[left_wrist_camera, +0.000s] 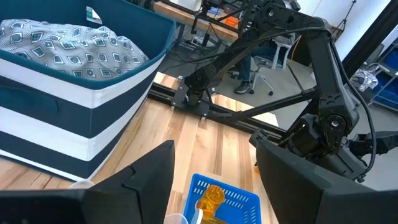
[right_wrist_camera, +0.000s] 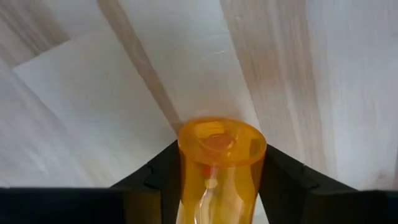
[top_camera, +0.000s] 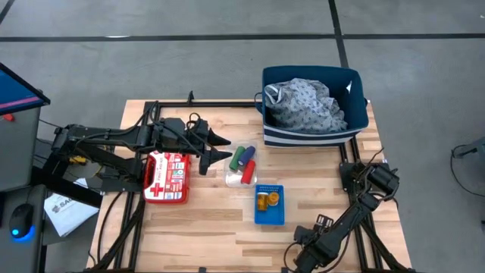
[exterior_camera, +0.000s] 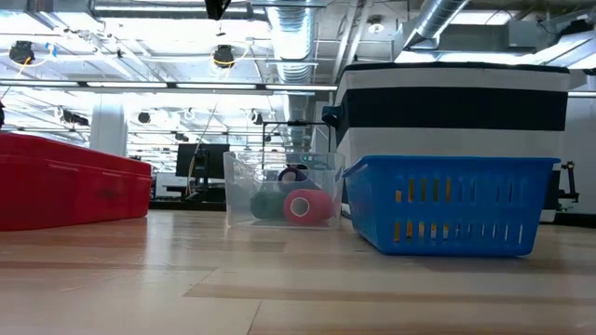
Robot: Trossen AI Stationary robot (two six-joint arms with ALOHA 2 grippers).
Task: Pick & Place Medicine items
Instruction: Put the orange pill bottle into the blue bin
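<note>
While the right claw (right_wrist_camera: 217, 180) at the bottom of the overhead frame clamps an orange pill bottle (right_wrist_camera: 219, 168) above the desk (top_camera: 204, 220), the left claw (top_camera: 224, 149) spreads wide at centre-left, empty, beside the clear tray (top_camera: 231, 178) of tubes (top_camera: 244, 161).

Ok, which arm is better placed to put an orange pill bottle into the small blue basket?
Right. The right gripper is shut on an orange pill bottle and sits close to the blue basket. The left gripper is open and empty, up by the clear tray of tubes.
</note>
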